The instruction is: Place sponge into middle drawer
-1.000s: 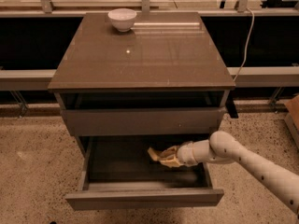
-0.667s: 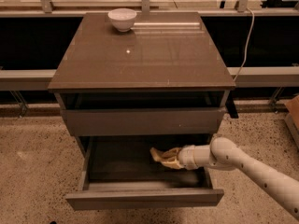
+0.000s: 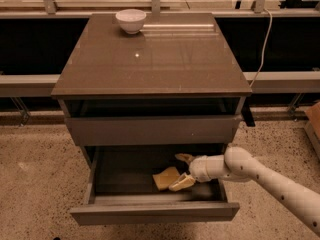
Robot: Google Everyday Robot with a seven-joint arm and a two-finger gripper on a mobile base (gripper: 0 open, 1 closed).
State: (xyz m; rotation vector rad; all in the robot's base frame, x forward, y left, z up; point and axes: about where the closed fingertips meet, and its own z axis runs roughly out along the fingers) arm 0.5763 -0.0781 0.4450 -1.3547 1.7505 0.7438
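Note:
The middle drawer [image 3: 150,213] is pulled out wide, showing its dark shallow box. The pale yellow sponge [image 3: 164,178] lies on the drawer floor, right of centre. My gripper [image 3: 181,170] reaches into the drawer from the right, its white arm coming in over the drawer's right side. Its fingers are spread open, one finger [image 3: 184,157] behind the sponge and the other lying against the sponge's right edge. Nothing is between them.
A white bowl [image 3: 131,20] stands at the back left of the cabinet top [image 3: 150,59]. The upper drawer front [image 3: 150,130] is slightly ajar above the open one. A speckled floor surrounds the cabinet; a cable hangs at the back right.
The gripper was closed on the sponge inside the drawer. Its fingers have now spread apart and the sponge lies on the drawer floor just left of them.

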